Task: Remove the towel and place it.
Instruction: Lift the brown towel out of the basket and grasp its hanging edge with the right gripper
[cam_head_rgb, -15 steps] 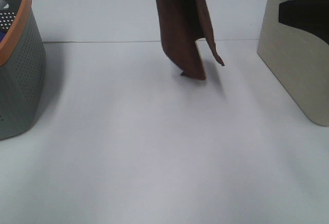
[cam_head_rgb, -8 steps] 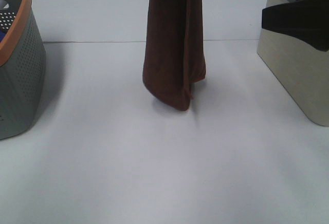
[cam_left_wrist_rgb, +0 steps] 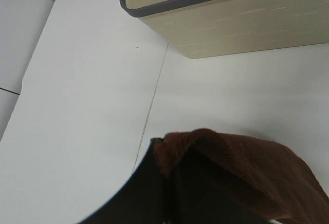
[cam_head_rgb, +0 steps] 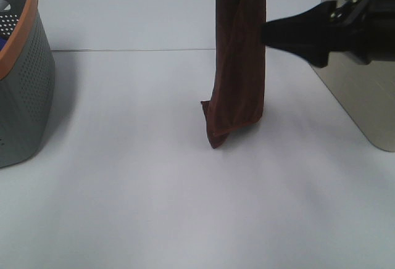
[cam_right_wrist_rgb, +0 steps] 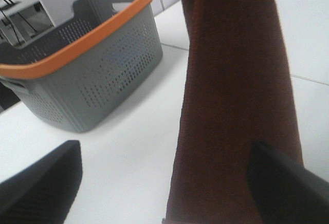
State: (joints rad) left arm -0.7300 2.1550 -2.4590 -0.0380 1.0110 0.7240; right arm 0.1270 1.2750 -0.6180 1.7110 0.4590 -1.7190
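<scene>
Above the bare white worktop (cam_head_rgb: 185, 219) the towel (cam_head_rgb: 237, 65) hangs in a long fold at centre, its lower corner at or just off the surface; contact is unclear. The left pincer (cam_left_wrist_rgb: 163, 188) is clamped on its top edge. The right pincer (cam_right_wrist_rgb: 164, 172), jaws wide apart, faces the cloth from beside the beige basket (cam_head_rgb: 358, 102), with the grey basket (cam_head_rgb: 24, 84) well apart. Placing appears under way, and the next move likely calls for a second grip, then a flat lay-down.
</scene>
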